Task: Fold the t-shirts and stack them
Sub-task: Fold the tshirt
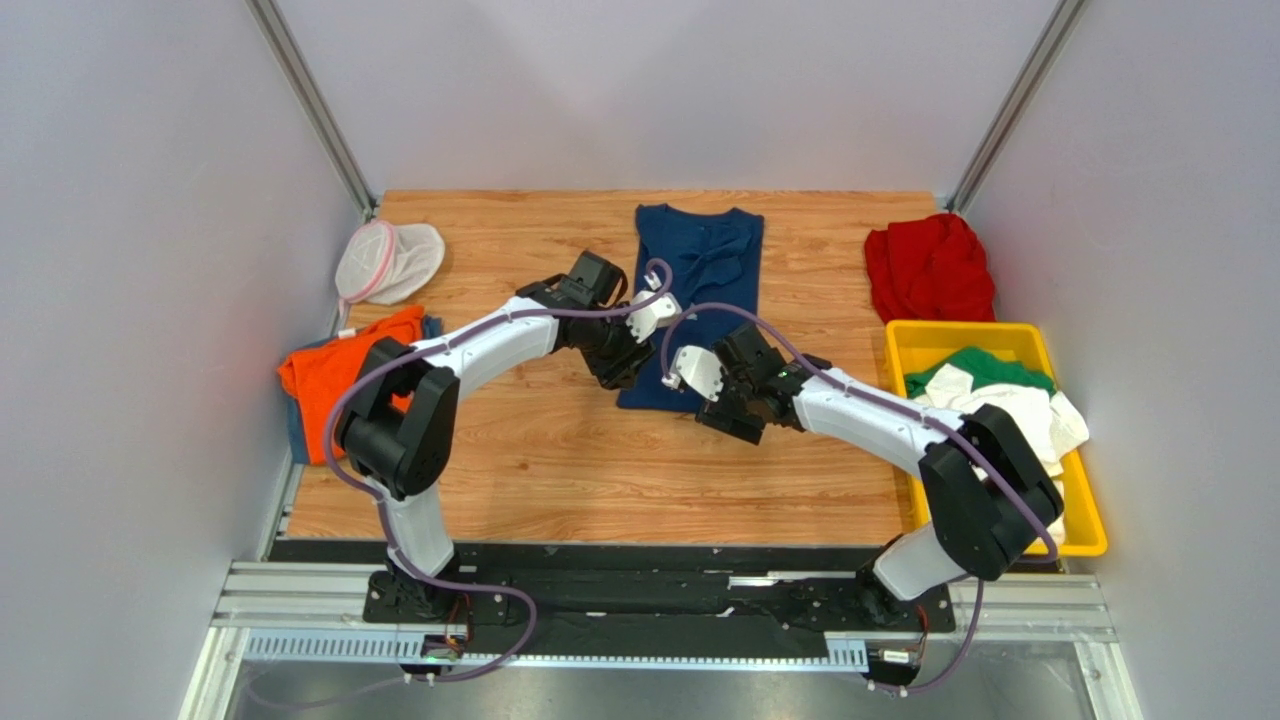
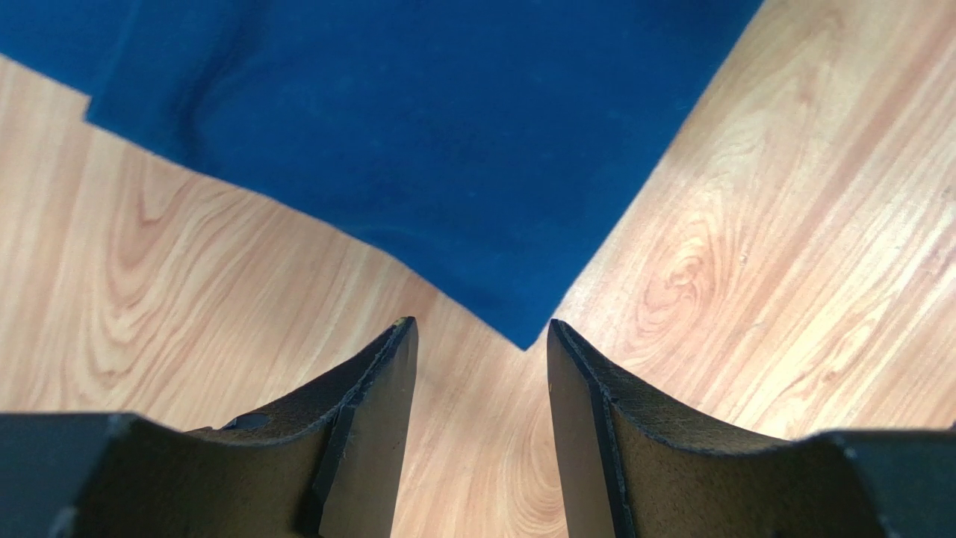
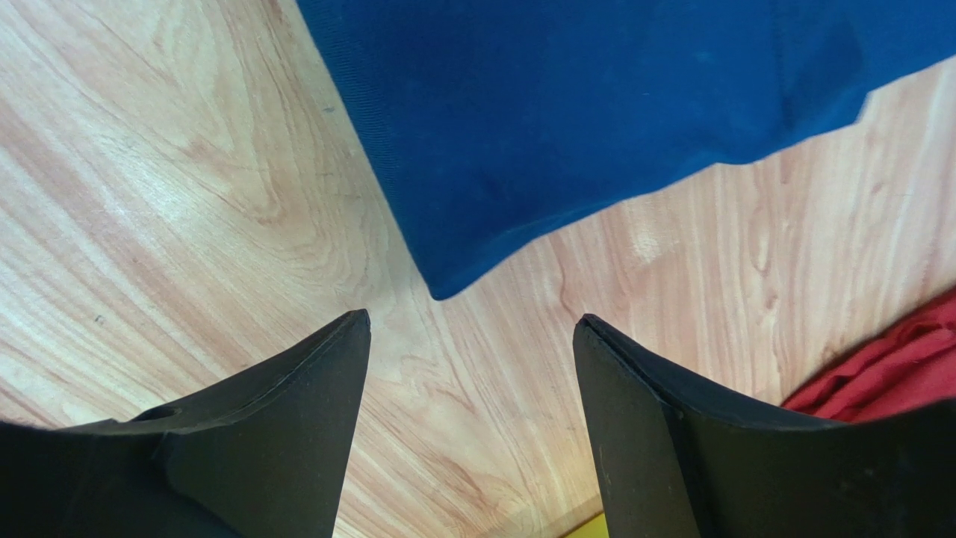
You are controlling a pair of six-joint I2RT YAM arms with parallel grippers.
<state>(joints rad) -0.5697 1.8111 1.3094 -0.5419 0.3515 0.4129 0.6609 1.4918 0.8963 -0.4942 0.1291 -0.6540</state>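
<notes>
A navy blue t-shirt (image 1: 699,270) lies flat at the middle back of the wooden table (image 1: 526,450). My left gripper (image 1: 628,375) is open and empty at the shirt's near left corner. In the left wrist view that corner (image 2: 522,336) points into the gap of the gripper (image 2: 480,336), over bare wood. My right gripper (image 1: 718,393) is open and empty at the near right corner. In the right wrist view that corner (image 3: 443,289) sits just ahead of the gripper (image 3: 471,325). An orange t-shirt (image 1: 338,368) lies at the left edge and a red one (image 1: 929,267) at the back right.
A yellow bin (image 1: 1085,518) at the right edge holds green (image 1: 984,368) and white (image 1: 1037,413) shirts. A white mesh pouch with a pink rim (image 1: 386,258) lies at the back left. The red shirt (image 3: 886,370) and the bin's rim (image 3: 589,527) show in the right wrist view.
</notes>
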